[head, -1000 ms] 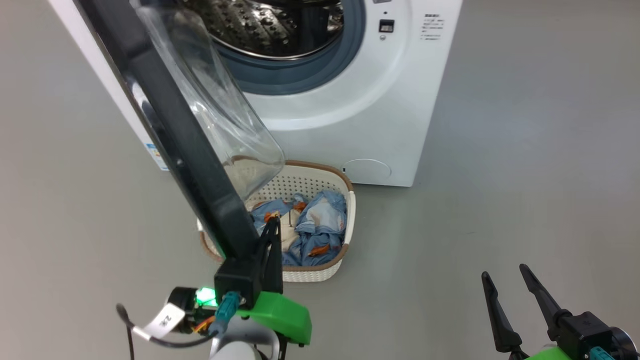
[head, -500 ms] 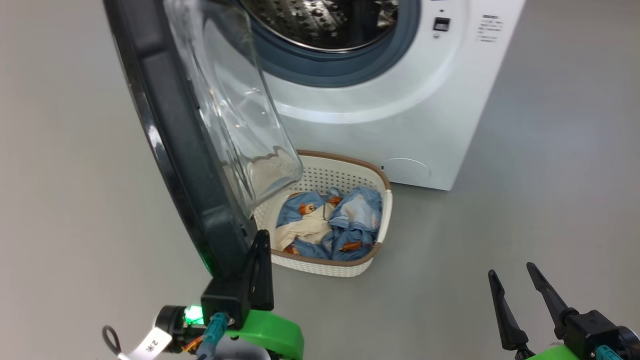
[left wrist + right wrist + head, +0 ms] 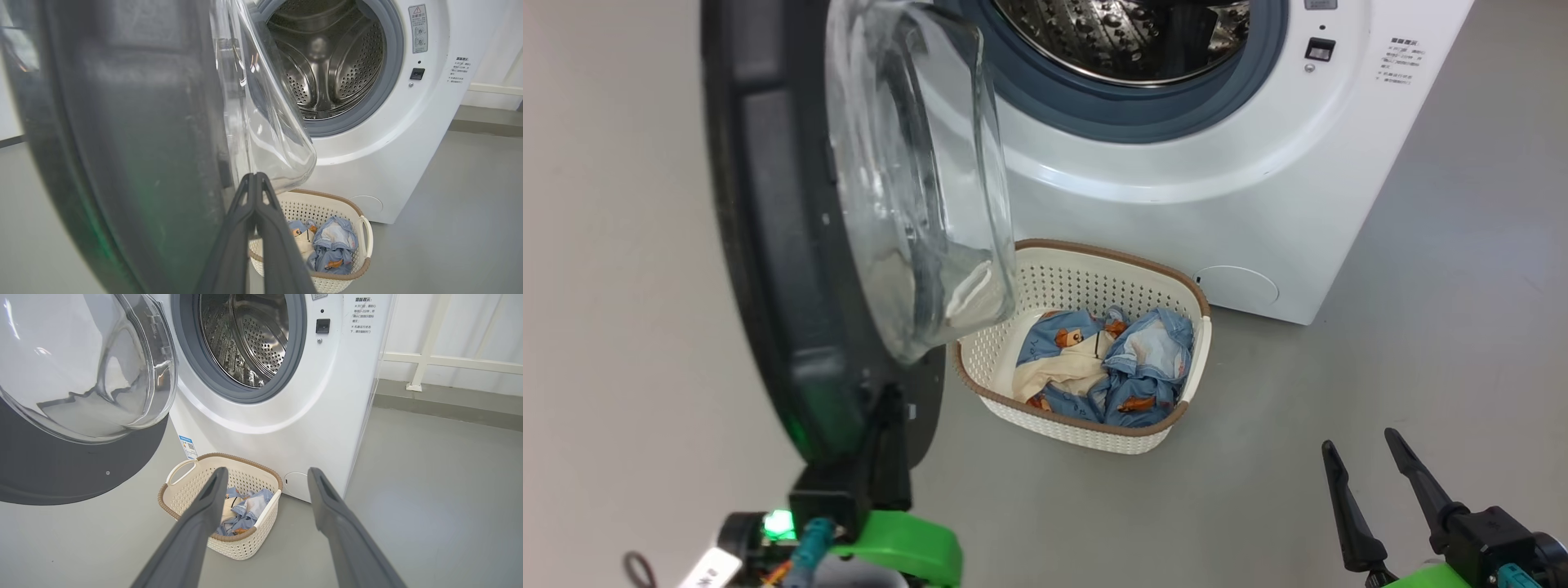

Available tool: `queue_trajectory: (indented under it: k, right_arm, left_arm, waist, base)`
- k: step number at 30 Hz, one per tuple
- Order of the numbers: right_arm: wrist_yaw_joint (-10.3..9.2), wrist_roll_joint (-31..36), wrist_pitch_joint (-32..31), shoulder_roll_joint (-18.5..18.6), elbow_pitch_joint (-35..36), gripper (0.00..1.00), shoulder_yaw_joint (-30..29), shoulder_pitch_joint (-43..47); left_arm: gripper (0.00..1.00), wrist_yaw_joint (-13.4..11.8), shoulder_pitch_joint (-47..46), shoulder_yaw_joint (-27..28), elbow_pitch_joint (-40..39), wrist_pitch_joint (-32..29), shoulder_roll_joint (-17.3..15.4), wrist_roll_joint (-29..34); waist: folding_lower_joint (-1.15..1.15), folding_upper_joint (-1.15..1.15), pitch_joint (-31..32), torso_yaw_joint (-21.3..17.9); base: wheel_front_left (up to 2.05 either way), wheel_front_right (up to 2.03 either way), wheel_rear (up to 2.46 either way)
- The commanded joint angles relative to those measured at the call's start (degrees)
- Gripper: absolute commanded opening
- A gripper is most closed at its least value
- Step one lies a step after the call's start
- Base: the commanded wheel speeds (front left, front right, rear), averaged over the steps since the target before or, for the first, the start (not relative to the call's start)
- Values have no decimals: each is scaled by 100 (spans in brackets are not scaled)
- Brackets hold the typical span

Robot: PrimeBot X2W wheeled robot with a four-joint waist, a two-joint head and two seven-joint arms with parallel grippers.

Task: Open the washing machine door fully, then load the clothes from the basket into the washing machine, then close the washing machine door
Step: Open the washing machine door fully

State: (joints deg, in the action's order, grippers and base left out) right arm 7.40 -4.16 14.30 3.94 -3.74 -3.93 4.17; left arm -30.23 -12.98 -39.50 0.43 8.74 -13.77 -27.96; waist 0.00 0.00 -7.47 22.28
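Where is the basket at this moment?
In the head view the basket sits on the floor at centre, just in front of the washing machine, right of the open washing machine door, with the clothes inside.

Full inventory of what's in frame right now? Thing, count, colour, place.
washing machine: one, white, straight ahead on the floor
washing machine door: one, black rim with clear glass bowl, swung open at the left of the head view
drum: one, steel, perforated, inside the opening
gasket: one, grey-blue, ringing the drum
round cover: one, white, low on the machine's front
label sticker: one, blue-white, on the machine's side
basket: one, cream with brown rim, on the floor before the machine
clothes: one bundle, light blue and cream, in the basket
floor: grey
railing: one, white, behind the machine
left gripper: dark, shut, by the door's lower rim
right gripper: dark, open, lower right, holding nothing
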Motion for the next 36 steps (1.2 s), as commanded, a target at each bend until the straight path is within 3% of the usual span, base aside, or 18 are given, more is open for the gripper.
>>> queue_trajectory:
  k: [1,18,26,36]
  right_arm:
    - [9,-26,70,70,138,100,155,-125]
    - [9,-79,59,168,200,100,133,-208]
    - [9,-93,43,219,234,100,81,-291]
    - [9,-81,-44,284,345,100,55,-369]
  left_arm:
    - [0,-62,-89,366,-71,75,-225,-42]
    - [0,-278,-8,1517,241,367,-858,-430]
    - [0,-138,-93,2114,525,544,-1012,-637]
    - [0,294,-445,2929,1115,620,-1165,-801]
  waist:
    - [0,0,-15,7]
    - [0,0,-300,-139]
    - [0,0,-472,-103]
    - [0,0,-646,-72]
  base:
    - [0,0,0]
    - [0,0,0]
    - [0,0,0]
    - [0,0,0]
